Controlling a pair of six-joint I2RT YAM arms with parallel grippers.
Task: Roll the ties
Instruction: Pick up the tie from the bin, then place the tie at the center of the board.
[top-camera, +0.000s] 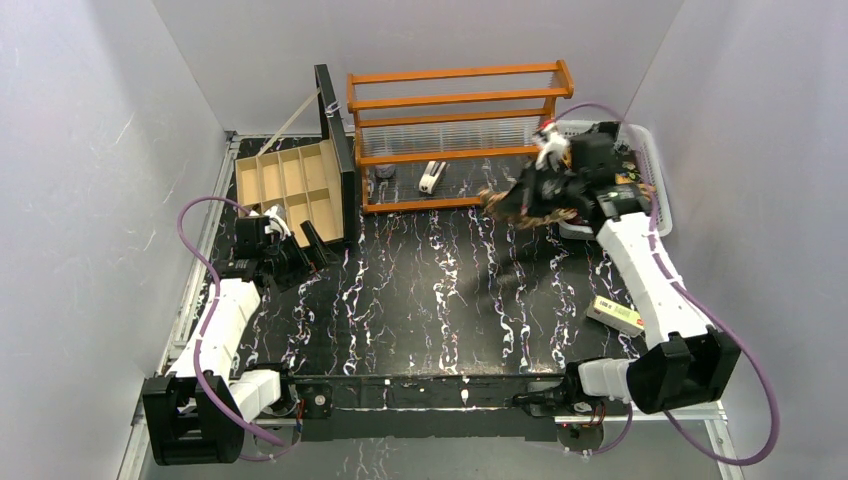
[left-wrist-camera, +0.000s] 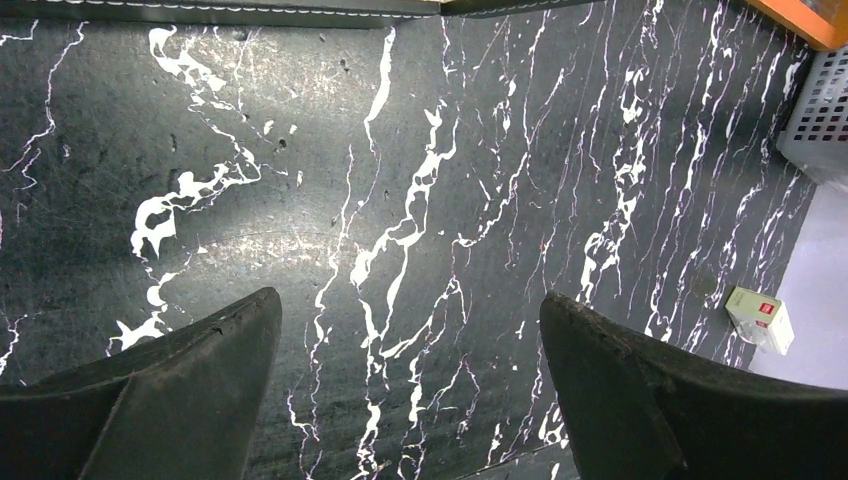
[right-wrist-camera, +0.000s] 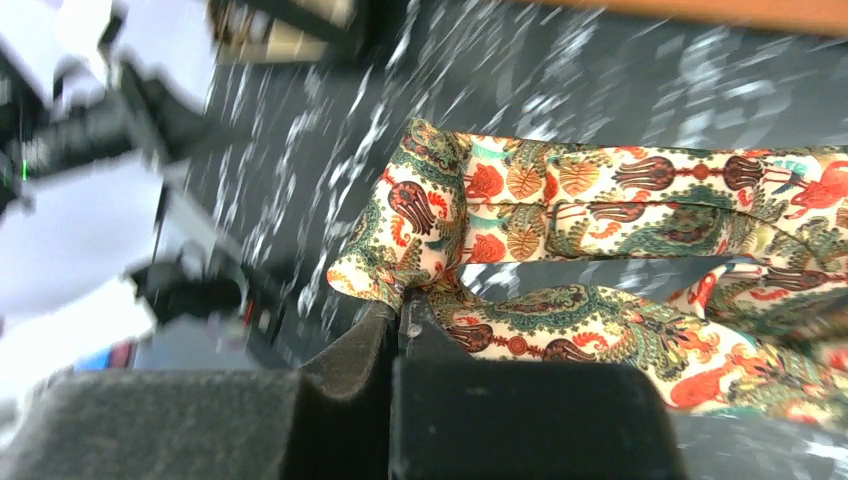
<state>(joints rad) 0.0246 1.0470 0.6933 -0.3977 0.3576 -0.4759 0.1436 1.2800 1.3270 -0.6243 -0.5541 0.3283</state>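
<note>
Right gripper (right-wrist-camera: 400, 312): is clamping shut on a fold of the tie (right-wrist-camera: 600, 190), seemingly holding it clear of the table (top-camera: 430, 300), in front of the orange rack (top-camera: 455, 100) and beside the white basket (top-camera: 655, 170).
Tie axis: is trailing rightward from the fingertips in the wrist view, doubled over itself.
Left gripper (left-wrist-camera: 408, 300): is hovering wide open over the table, well apart from the tie.
Nearer arm: the right; the tie is probably needing to be laid flat before rolling.
Hidden: the tie's ends are running out of frame; the right wrist view is blurring.
</note>
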